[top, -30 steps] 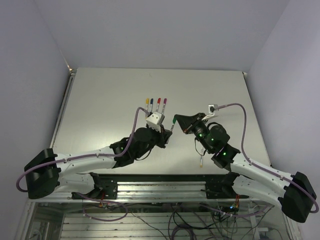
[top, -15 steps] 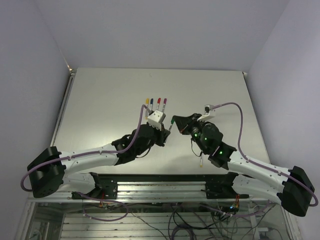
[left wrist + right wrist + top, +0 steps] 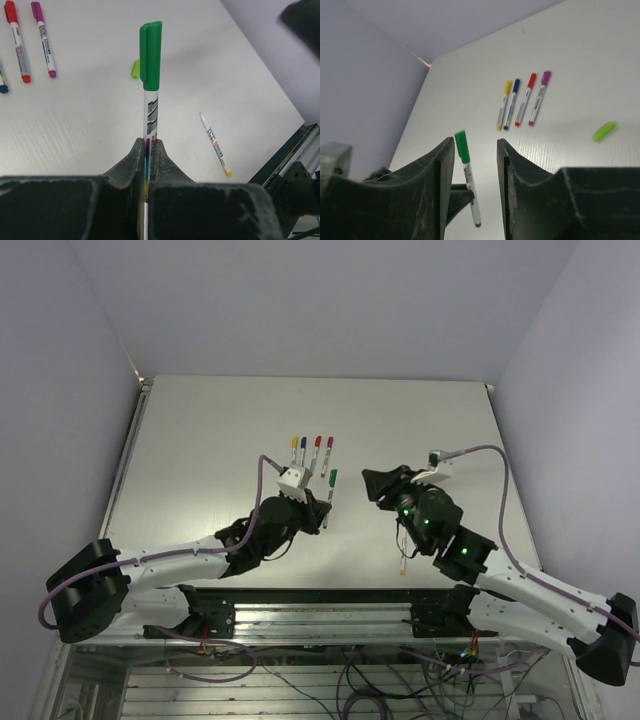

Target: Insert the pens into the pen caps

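My left gripper (image 3: 148,146) is shut on the white barrel of a pen (image 3: 149,107) that wears a dark green cap (image 3: 150,55). It holds the pen above the table, cap pointing away; the top view shows the gripper (image 3: 320,506) and the cap (image 3: 332,478). My right gripper (image 3: 475,150) is open and empty, a little to the right of that pen (image 3: 470,192), also seen from above (image 3: 372,483). Yellow (image 3: 503,105), blue (image 3: 510,103), red (image 3: 525,99) and magenta (image 3: 539,97) capped pens lie in a row. A loose light green cap (image 3: 605,131) lies on the table.
An uncapped pen with a yellowish end (image 3: 215,145) lies near the table's front edge, by my right arm (image 3: 402,560). The capped row lies beyond my left gripper (image 3: 312,445). Grey walls close in the white table (image 3: 200,440) on three sides.
My right gripper has let go of the dark green cap, opened and drawn back to the right. The cap stays on the pen in my left gripper, which shifted slightly left.
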### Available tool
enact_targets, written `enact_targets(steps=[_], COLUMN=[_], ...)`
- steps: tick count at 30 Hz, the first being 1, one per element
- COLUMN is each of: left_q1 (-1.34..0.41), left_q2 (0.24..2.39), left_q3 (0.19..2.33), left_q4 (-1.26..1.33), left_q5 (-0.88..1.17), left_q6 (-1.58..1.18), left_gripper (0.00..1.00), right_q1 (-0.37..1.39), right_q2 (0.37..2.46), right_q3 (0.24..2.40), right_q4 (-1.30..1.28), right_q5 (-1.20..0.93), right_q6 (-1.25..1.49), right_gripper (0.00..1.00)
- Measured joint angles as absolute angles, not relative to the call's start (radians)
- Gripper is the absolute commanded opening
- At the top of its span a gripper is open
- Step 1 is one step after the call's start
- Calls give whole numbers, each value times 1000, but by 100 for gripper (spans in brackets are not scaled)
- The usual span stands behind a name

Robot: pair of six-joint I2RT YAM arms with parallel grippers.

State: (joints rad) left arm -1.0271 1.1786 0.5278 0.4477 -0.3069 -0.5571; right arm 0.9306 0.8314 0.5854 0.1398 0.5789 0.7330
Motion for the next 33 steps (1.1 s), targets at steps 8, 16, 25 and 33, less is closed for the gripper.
enact_targets(steps=[8, 16, 25, 33], left_q1=[-1002, -820, -749, -716], left_q2=[1349, 1673, 2004, 2183], left_q3=[664, 974, 1320, 1495], left_q4=[419, 361, 209, 76], left_q5=[-300, -169, -69, -39], left_q6=[-520, -501, -479, -471], left_gripper=[7, 7, 7, 8], right_q1=[931, 931, 931, 931], right_q2=[695, 595, 538, 544], right_q3=[624, 624, 624, 623], right_q4=[-67, -338, -448, -492], right_q5=[693, 742, 761, 764], right_q6=[769, 871, 926, 951], right_gripper=[38, 38, 38, 38])
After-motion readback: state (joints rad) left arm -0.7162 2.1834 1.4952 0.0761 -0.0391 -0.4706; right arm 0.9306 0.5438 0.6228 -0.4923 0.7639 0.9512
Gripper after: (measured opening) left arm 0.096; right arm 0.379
